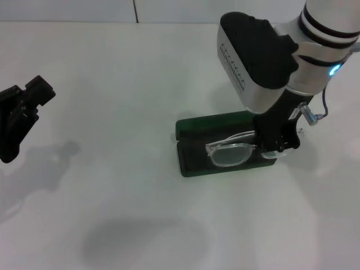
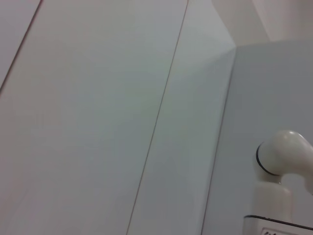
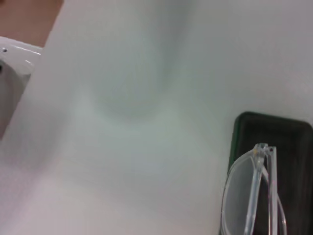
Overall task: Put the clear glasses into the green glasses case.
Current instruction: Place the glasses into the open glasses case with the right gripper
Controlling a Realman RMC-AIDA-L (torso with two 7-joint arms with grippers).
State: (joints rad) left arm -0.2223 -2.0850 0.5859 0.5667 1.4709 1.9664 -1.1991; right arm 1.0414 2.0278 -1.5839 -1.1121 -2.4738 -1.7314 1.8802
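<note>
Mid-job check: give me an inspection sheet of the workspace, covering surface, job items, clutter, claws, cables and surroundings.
Surface: white table, bare apart from the job's things.
Job's things: green glasses case lies open, lid toward the far side; clear glasses folded over its tray, one end under the right claw. Whether they are fully seated cannot be told.
Clutter: nothing seen.
Claws: right claw low at the case's right end, on the glasses; fingers closed on them. Left claw lifted at the far left, away from the case.
Cables: a thin grey lead loops at the right wrist.
Surroundings: pale wall panels in the left wrist view.
</note>
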